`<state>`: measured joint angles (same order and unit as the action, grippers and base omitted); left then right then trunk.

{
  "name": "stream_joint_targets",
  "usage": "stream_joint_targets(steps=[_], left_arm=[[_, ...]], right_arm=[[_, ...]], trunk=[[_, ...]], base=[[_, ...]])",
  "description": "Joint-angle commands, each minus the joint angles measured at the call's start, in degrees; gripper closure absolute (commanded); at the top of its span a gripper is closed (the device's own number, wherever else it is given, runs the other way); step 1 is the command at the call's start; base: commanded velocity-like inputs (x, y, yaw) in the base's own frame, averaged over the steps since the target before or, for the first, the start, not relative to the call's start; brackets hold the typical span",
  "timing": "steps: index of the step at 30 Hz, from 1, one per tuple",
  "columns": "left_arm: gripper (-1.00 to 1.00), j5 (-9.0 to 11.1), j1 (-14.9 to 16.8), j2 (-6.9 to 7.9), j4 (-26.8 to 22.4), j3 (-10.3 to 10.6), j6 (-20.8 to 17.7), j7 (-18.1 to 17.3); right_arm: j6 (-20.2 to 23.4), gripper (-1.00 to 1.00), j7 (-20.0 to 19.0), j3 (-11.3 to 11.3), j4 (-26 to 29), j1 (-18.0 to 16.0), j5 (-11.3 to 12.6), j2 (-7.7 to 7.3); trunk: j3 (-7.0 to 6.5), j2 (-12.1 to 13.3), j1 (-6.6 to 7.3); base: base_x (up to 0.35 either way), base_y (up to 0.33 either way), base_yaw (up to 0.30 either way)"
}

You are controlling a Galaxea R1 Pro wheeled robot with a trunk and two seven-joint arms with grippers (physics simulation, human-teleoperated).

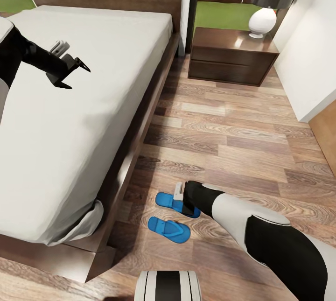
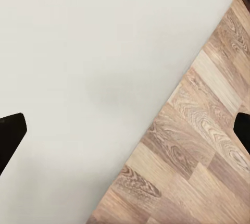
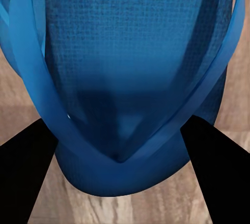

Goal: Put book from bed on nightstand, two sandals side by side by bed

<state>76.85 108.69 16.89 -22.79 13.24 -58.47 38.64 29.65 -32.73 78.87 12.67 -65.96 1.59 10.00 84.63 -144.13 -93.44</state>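
Note:
Two bright blue sandals lie on the wood floor by the bed's foot corner, one nearer me (image 1: 169,229) and one just beyond it (image 1: 166,199). My right gripper (image 1: 188,208) reaches down onto the farther sandal (image 3: 130,52). Its dark fingers (image 3: 28,177) press against both sides of the sole at the strap's point, so it is shut on that sandal. My left gripper (image 1: 77,75) hangs open above the bed's (image 1: 84,119) off-white mattress (image 2: 78,52), holding nothing. The nightstand (image 1: 231,53) stands beside the headboard. The book is out of view.
A white lamp (image 1: 262,22) sits on the nightstand's right rear corner. A white wall (image 1: 310,58) closes the right side. Wood floor (image 1: 233,137) stretches between the bed frame (image 1: 140,123) and that wall. My own base (image 1: 168,286) shows at the bottom.

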Motion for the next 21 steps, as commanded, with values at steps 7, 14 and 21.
stream_joint_targets(steps=[7, 14, 21], left_arm=[[-1.00, 0.58, 0.03, 0.07, -0.13, 0.38, -0.07, 0.39], [-1.00, 0.58, 0.03, 0.07, -0.15, 0.38, -0.07, 0.39], [-1.00, 0.58, 0.03, 0.07, -0.17, 0.38, -0.07, 0.38]], right_arm=[[0.32, 1.00, -0.14, 0.20, 0.08, -0.05, 0.17, 0.00], [0.32, 1.00, -0.14, 0.22, 0.08, -0.05, 0.17, 0.00], [0.32, 1.00, -0.14, 0.23, 0.08, -0.05, 0.17, 0.00]], trunk=[[0.26, -0.03, -0.02], [1.81, -0.12, -0.20], [3.36, -0.22, -0.38]], base=[[0.000, 0.000, 0.000], [0.000, 0.000, 0.000], [0.000, 0.000, 0.000]])
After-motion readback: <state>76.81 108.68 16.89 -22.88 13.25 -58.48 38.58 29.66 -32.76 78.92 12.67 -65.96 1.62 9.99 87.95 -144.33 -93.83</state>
